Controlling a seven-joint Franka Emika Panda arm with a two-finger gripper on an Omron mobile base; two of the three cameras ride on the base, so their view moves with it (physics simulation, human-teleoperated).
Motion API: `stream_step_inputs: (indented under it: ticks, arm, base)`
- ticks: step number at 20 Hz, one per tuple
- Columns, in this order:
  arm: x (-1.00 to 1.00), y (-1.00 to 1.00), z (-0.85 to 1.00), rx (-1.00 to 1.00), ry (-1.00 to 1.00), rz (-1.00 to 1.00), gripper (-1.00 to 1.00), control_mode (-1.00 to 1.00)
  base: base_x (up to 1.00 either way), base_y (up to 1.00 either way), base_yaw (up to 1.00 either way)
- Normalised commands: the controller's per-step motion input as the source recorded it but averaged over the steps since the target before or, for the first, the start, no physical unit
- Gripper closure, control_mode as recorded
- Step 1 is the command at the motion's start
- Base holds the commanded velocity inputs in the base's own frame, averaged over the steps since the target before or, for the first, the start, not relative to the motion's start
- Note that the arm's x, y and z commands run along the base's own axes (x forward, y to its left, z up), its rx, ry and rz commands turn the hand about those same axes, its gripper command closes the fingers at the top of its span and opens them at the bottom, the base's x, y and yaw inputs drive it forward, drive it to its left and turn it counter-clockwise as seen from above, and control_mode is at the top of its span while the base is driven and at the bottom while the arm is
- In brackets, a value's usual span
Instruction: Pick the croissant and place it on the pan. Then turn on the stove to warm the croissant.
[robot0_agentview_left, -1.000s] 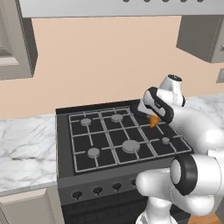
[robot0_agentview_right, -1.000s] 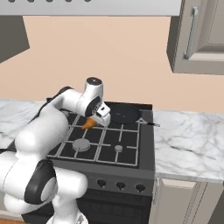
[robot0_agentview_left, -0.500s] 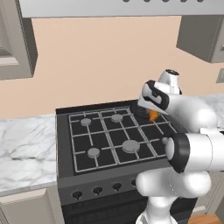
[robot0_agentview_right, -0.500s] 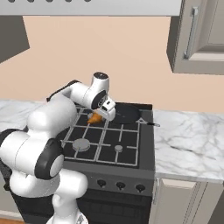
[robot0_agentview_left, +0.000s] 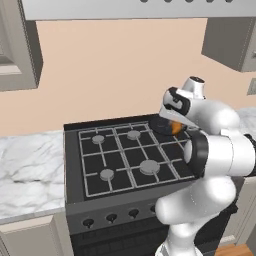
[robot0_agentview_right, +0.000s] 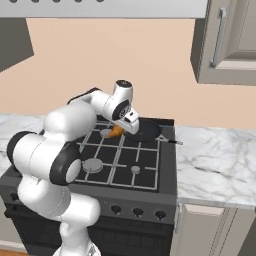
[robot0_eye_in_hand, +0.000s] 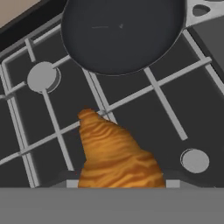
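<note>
The croissant (robot0_eye_in_hand: 117, 153) is seen pinched in the gripper (robot0_agentview_right: 120, 130), its orange-brown body filling the gap between the jaws in the hand view and its pointed tip projecting beyond them; in the right base view the croissant (robot0_agentview_right: 116, 131) is shown as an orange patch under the white hand, raised above the grates and not resting on them; in the left base view it (robot0_agentview_left: 175, 128) is glimpsed just under the gripper (robot0_agentview_left: 173, 126), beside the pan (robot0_agentview_left: 161, 125).

The pan (robot0_agentview_right: 142, 129) is set on the far right burner of the stove (robot0_agentview_right: 65, 172), its thin dark handle pointed right towards the marble counter (robot0_agentview_right: 215, 162); its round black inside (robot0_eye_in_hand: 120, 33) is shown bare in the hand view, with the croissant held short of its rim, to the left of it and apart from it; no part of the pastry overlaps the rim.

Round grey burner caps (robot0_agentview_left: 149, 166) are seen under the grey grates, and a row of black knobs (robot0_agentview_left: 111, 218) is set along the near front of the stove; another stretch of marble counter (robot0_agentview_left: 30, 170) is laid to the left of the stove; wall cabinets (robot0_agentview_right: 227, 42) are hung above on the right.
</note>
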Motion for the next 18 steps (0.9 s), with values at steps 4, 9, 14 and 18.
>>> stream_step_inputs:
  ticks: [4, 9, 14, 18]
  arm:
    - [0.38, -0.11, -0.14, 0.0, 0.0, 0.02, 1.0, -1.0]
    - [0.35, -0.12, -0.16, 0.0, 0.0, 0.0, 1.0, -1.0]
    - [0.32, -0.13, -0.17, 0.0, 0.0, 0.0, 1.0, -1.0]
    - [0.37, -0.15, -0.19, 0.0, 0.0, 0.0, 1.0, -1.0]
  base:
    - [0.0, 0.0, 0.0]
    - [0.0, 0.0, 0.0]
    - [0.0, 0.0, 0.0]
    - [0.0, 0.0, 0.0]
